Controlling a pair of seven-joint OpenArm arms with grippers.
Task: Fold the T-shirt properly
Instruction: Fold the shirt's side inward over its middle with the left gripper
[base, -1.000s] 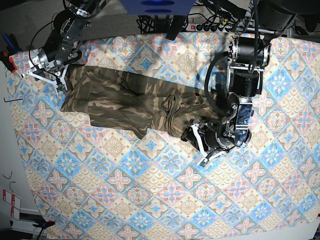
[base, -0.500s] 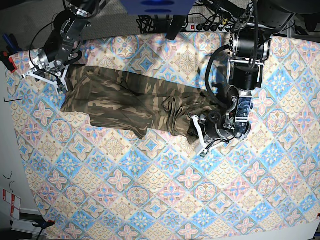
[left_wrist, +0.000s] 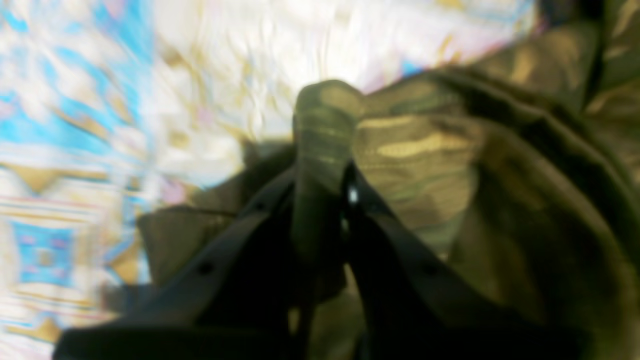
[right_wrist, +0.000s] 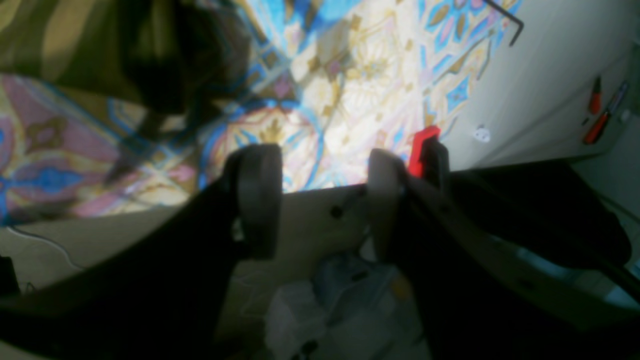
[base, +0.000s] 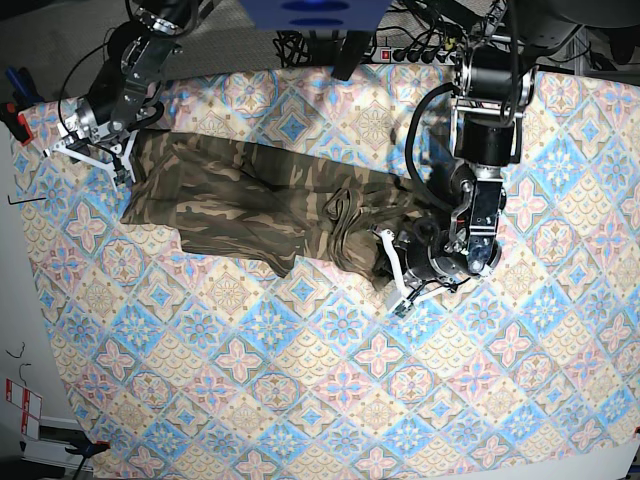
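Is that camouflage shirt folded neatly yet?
No. The T-shirt lies bunched and wrinkled, one end pinched in the left tool.

We see the T-shirt (base: 250, 200) in woodland camouflage of olive, brown and tan blotches. Beneath it, the tablecloth (base: 330, 400) on the surface carries a diamond grid of blue, pink and cream floral medallions with ochre outlines. We note black arms, the left gripper (base: 392, 272) with black fingers, the right gripper (right_wrist: 320, 200) with grey pads (right_wrist: 257, 200), and a red clip (right_wrist: 419, 145) just beside it.
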